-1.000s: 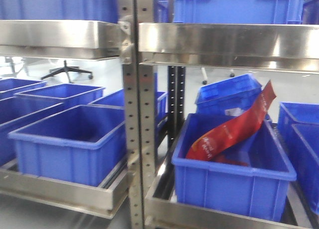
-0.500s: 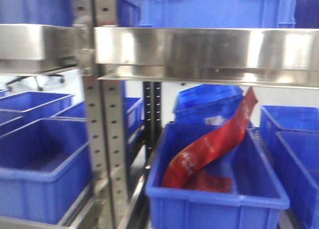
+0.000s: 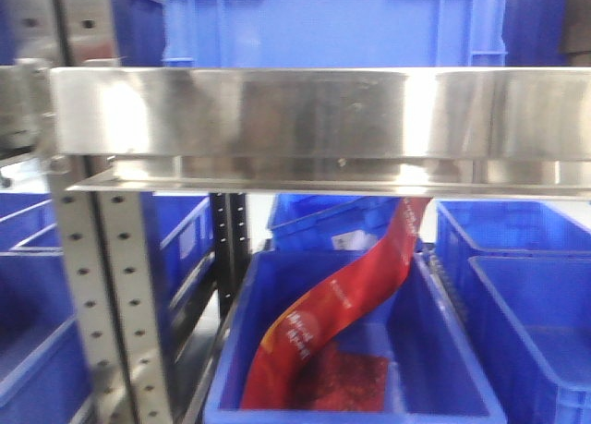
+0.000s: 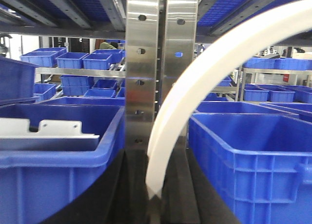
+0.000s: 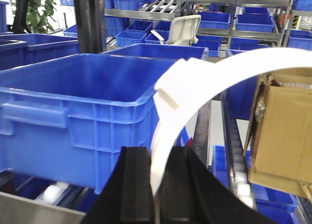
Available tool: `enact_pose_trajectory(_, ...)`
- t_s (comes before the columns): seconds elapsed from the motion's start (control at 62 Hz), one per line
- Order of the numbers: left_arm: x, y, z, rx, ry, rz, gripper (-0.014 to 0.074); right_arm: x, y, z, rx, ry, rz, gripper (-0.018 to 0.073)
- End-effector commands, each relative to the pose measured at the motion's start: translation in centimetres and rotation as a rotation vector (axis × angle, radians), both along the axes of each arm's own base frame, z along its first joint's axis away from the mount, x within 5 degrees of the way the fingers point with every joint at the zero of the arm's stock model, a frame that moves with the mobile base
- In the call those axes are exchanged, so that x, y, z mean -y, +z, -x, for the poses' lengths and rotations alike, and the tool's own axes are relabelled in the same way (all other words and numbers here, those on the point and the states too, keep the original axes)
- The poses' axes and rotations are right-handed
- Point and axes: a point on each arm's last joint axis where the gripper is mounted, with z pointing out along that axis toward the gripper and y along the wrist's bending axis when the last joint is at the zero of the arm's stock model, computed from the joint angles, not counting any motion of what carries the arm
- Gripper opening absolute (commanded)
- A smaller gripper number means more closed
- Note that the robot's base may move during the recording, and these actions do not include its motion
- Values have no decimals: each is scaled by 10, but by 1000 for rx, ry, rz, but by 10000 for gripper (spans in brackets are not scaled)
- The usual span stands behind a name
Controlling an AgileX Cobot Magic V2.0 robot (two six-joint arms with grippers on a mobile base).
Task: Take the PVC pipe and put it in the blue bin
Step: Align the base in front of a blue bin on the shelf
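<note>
Both arms sit low and level, facing into the rack. That reads as a search or approach pose, with nothing picked yet.

Left end effector (image 4: 157,177): dark fingers at bottom centre, and a long curved white strip (image 4: 195,82) drops between them. Pinched or just passing through, can't tell. Right end effector (image 5: 159,177): same layout, the strip here with a clasp running down into the finger gap. Apart or together is not readable.

PVC pipe: not found for sure. An off-white rounded bit (image 5: 54,192) shows under the big blue bin (image 5: 78,94), lower left of the right wrist view. It could be the pipe, or a rack roller like the rollers (image 5: 241,182) at lower right. That bin is nearest the right arm, so a likely drop target, but many bins look alike.

Front view: a steel shelf rail (image 3: 277,119) fills the middle band and hides whatever is behind it. Below, a lower bin (image 3: 369,415) holds a red packet (image 3: 342,299), propped aslant, probably too long to lie flat; its top is cut off by the rail. Neither arm shows here.

Left wrist view: a steel upright (image 4: 141,77) blocks the centre. White plastic, possibly the PVC pipe, sits in the left-hand bin, half hidden by the wall. A cardboard box (image 5: 280,131) is cropped at the right edge of the right wrist view.
</note>
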Motion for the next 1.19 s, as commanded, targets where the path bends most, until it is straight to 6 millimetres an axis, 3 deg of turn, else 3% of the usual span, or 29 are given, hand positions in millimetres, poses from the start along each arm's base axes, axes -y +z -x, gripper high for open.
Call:
enact_pose_trajectory(0.0,0,3,2,29,-1,0,-111,0,2,1,29,0,-3,-162)
enact_pose_trajectory(1.177,0,3,2,29,-3,5,-111,0,2,1,29,0,-3,-162)
